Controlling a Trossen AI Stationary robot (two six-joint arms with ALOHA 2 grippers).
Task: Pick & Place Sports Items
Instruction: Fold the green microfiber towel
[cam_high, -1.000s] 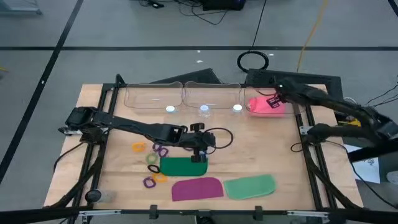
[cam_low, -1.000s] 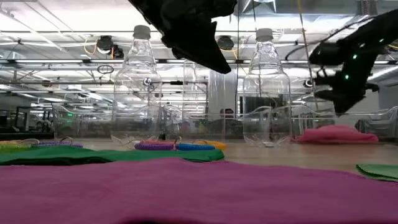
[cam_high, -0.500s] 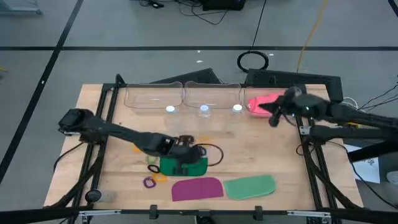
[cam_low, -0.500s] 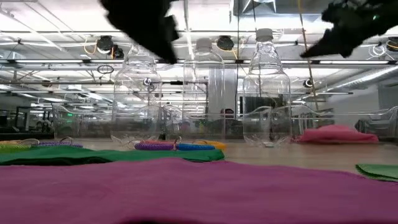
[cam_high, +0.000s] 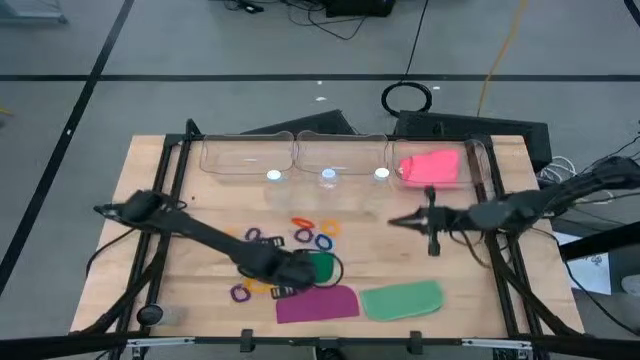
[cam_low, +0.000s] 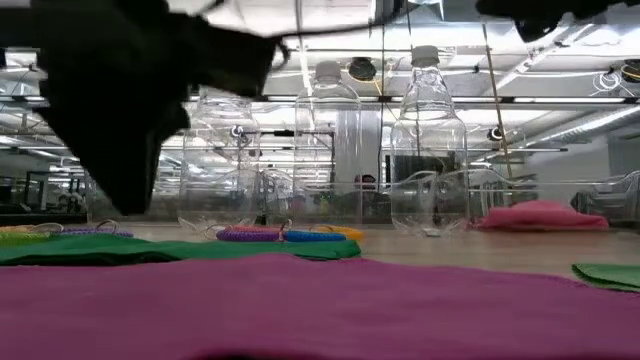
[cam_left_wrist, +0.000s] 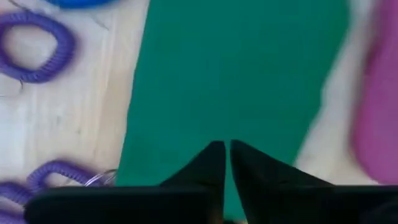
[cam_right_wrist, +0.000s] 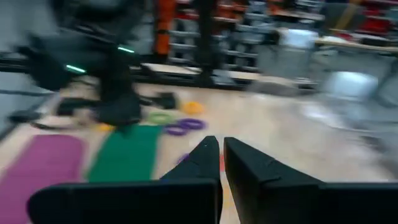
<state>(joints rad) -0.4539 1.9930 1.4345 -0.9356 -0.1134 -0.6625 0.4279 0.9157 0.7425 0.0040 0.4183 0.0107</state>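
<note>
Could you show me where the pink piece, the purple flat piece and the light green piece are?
pink piece (cam_high: 432, 167): high view, its middle, inside the clear bin.
purple flat piece (cam_high: 316, 303): high view, its middle, on the table.
light green piece (cam_high: 402, 300): high view, its middle, beside the purple one.

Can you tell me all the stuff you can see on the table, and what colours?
Pink piece: one, in the right-hand clear bin at the table's far side.
Dark green piece: one, middle front, partly under the left arm.
Purple piece: one, front edge.
Light green piece: one, front, right of the purple piece.
Rings: several, purple, orange, blue, red; scattered mid-table.
Bins: three, clear, along the far side.
Left pincer: shut, over the dark green piece.
Right pincer: shut, above mid-table.
</note>
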